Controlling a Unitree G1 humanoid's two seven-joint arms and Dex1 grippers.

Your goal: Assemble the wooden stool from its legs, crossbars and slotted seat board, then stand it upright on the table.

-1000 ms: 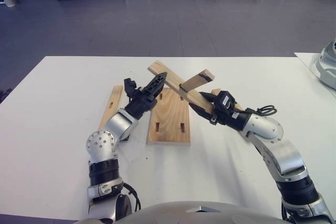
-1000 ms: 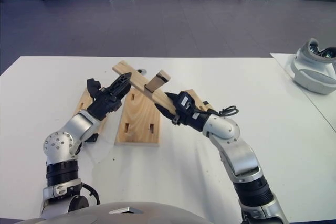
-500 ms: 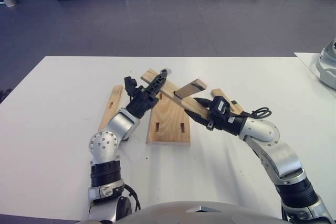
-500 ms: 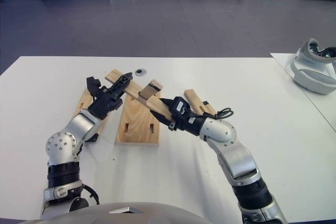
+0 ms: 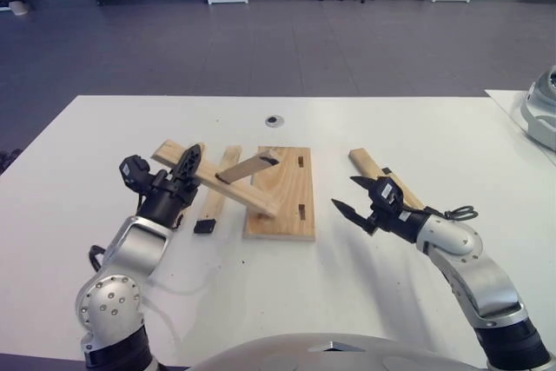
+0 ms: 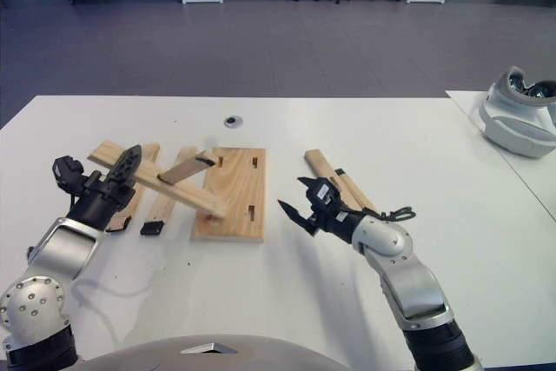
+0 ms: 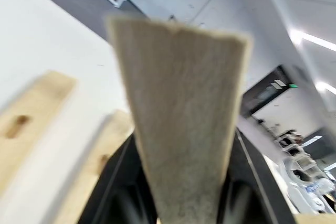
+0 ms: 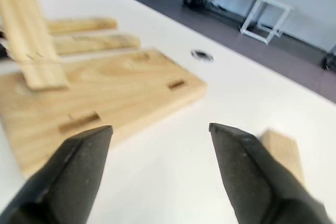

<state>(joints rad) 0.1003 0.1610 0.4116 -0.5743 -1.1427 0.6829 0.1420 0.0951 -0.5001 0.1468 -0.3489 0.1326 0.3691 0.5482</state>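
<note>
Table: white and wide (image 5: 417, 128), with a grey floor and desk frames behind it and a small round hole (image 5: 275, 120) near its far edge.
Seat board: flat on the table in the middle (image 5: 282, 197), slots facing up, between my two arms.
Left pincer: (image 5: 181, 180) pinching a leg (image 5: 243, 194) near its upper end. The leg slants down to my right, and its low end sits over the left edge of the seat board. Whether it touches the board I cannot tell.
Crossbar: (image 5: 248, 168) joined to the held leg partway along, sticking up and away toward the far side of the board.
Left wrist view: the end of the held leg (image 7: 178, 119) stands close up between my black fingers (image 7: 113, 182).
Second leg: flat on the table (image 5: 212, 207) just left of the board, passing under the held leg, with a small black block (image 5: 204, 227) at its near end.
Right pincer: (image 5: 345, 195) spread wide and holding nothing, above the table just right of the board, fingertips pointing toward the board (image 8: 105, 93).
Loose pieces: wooden sticks (image 6: 320, 167) lying side by side on the table beyond my right pincer.
Right edge: a white headset (image 6: 519, 115) on the neighbouring table.
</note>
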